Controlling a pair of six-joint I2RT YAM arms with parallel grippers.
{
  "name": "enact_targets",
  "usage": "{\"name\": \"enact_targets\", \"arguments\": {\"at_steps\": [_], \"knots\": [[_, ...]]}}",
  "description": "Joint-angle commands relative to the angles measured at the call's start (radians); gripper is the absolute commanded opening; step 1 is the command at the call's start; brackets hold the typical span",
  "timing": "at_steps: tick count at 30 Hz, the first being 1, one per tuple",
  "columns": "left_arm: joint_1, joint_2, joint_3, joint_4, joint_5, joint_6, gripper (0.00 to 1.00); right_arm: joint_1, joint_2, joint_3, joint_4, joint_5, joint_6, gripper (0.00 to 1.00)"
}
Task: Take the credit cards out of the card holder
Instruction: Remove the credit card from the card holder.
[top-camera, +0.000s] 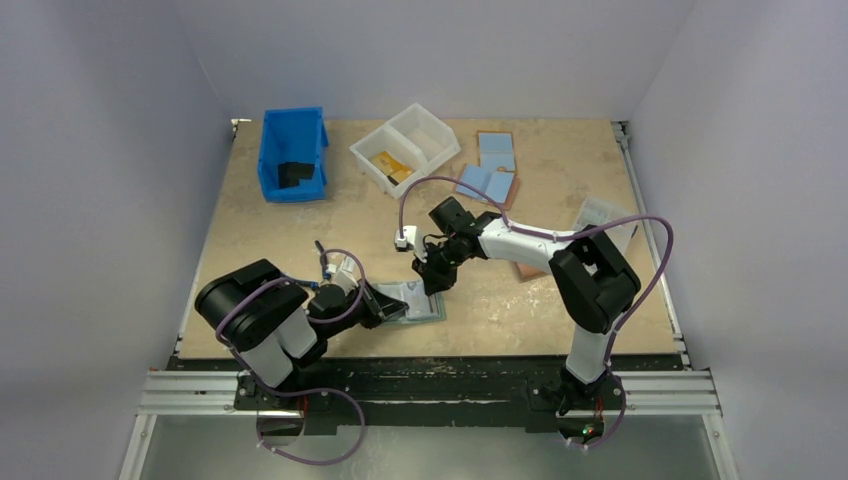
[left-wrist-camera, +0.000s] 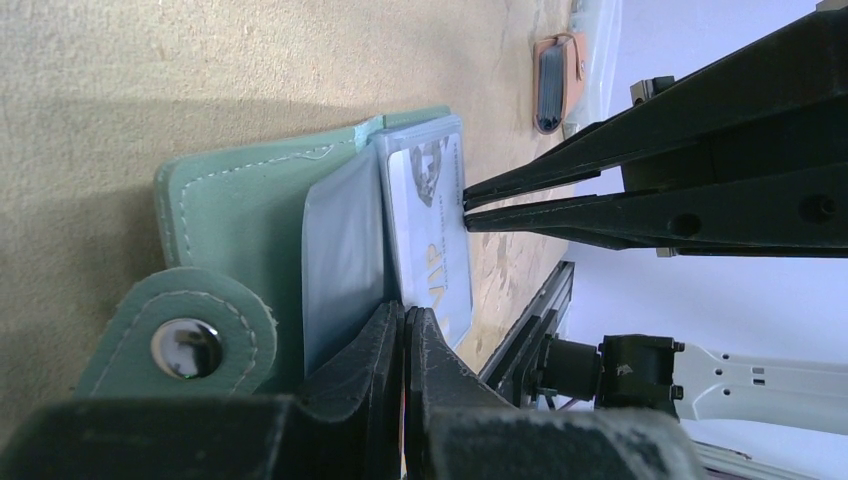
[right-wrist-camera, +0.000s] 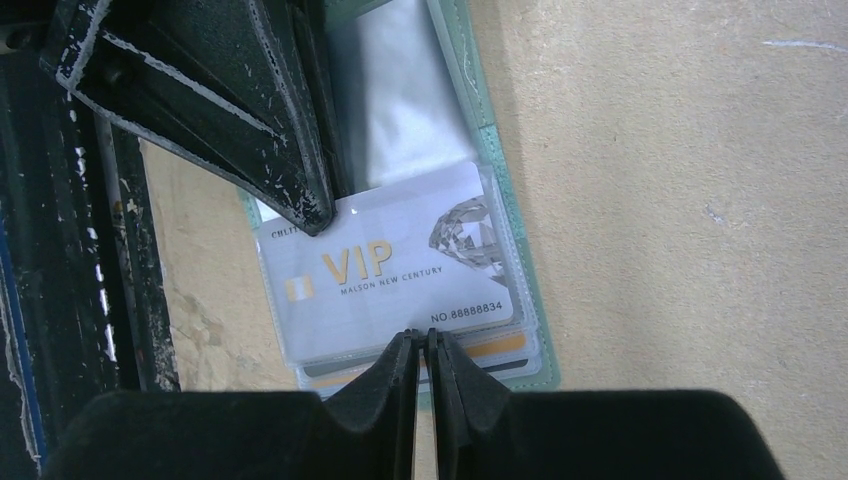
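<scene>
Lying between both hands, card holder (right-wrist-camera: 510, 260), open

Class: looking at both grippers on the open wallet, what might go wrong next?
The right gripper's tips close at the VIP card's edge inside its clear sleeve; they may pinch sleeve too, dragging the card holder.
The left gripper clamps only one edge, so the holder could pivot.

Lower cards (right-wrist-camera: 420, 352) in card holder (right-wrist-camera: 510, 200), mostly hidden beneath top card.

left claw (right-wrist-camera: 300, 205) shut, right claw (right-wrist-camera: 427, 345) nearly closed (tips together)
</scene>
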Motion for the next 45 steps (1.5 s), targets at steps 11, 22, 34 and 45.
{"name": "enact_targets", "arguments": {"at_steps": [11, 22, 34, 45], "knots": [[0.026, 0.096, -0.036, 0.131, 0.114, -0.007, 0.08, 0.029, 0.078, -0.031, -0.036, 0.094, -0.04, 0.17], [0.025, 0.308, -0.052, 0.413, 0.121, -0.074, 0.12, 0.069, 0.084, -0.021, -0.039, 0.021, -0.014, 0.09], [0.026, 0.326, -0.074, 0.475, 0.09, -0.083, 0.14, 0.084, 0.116, -0.005, -0.029, 0.106, 0.02, 0.06], [0.045, 0.237, -0.111, 0.335, 0.068, -0.017, 0.0, 0.06, 0.15, -0.008, 0.014, 0.282, 0.099, 0.14]]}}
